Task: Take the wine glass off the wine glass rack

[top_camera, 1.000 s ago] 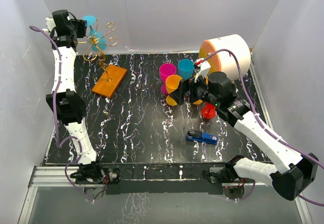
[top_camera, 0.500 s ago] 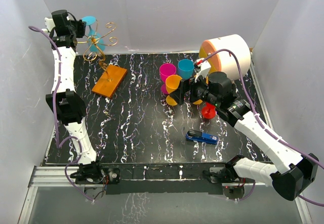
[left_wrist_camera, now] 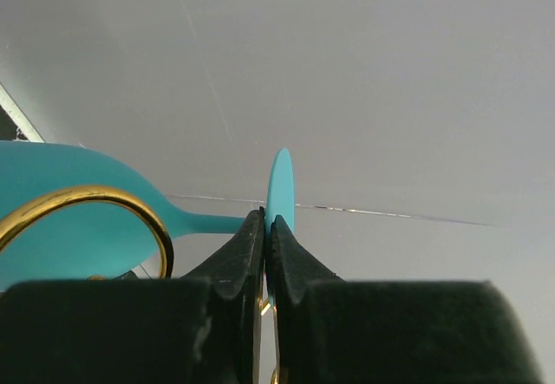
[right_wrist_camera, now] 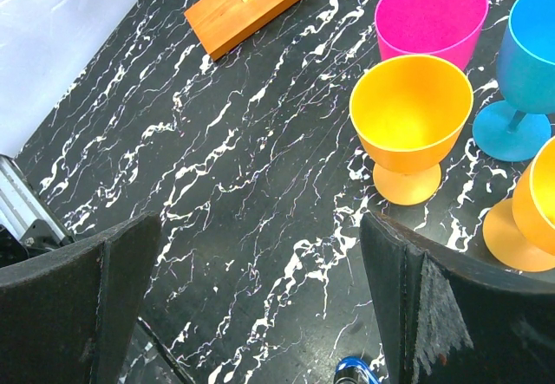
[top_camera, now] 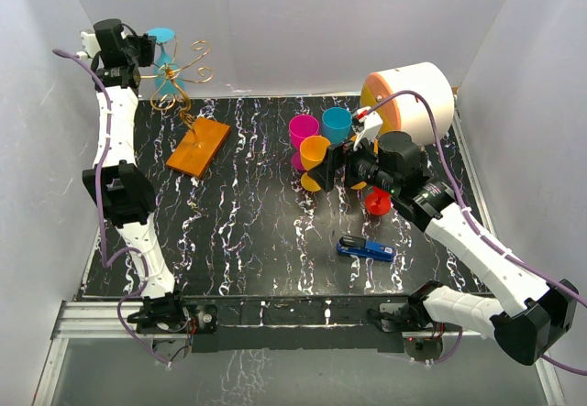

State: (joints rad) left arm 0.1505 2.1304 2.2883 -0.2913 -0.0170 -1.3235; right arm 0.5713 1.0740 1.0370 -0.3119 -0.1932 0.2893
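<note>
Left end effector [left_wrist_camera: 267,254] closed on thin foot of teal wine glass [left_wrist_camera: 61,167], glass hanging upside down in curl of wine glass rack [top_camera: 196,145], back-left of counter [top_camera: 257,232]. Advice: draw stem out through curl slowly, without dragging rack. Right end effector [right_wrist_camera: 260,263] wide open, holding nothing.

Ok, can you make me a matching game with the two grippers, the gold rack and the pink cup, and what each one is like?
Things:
1. left gripper
2. right gripper
3. wine glass rack
4. pink cup

Descriptions:
A. open, holding nothing
B. has a flat orange base
C. shut on the foot of the teal wine glass
D. stands beside the blue cup

Pairs: 1-C, 2-A, 3-B, 4-D
</note>
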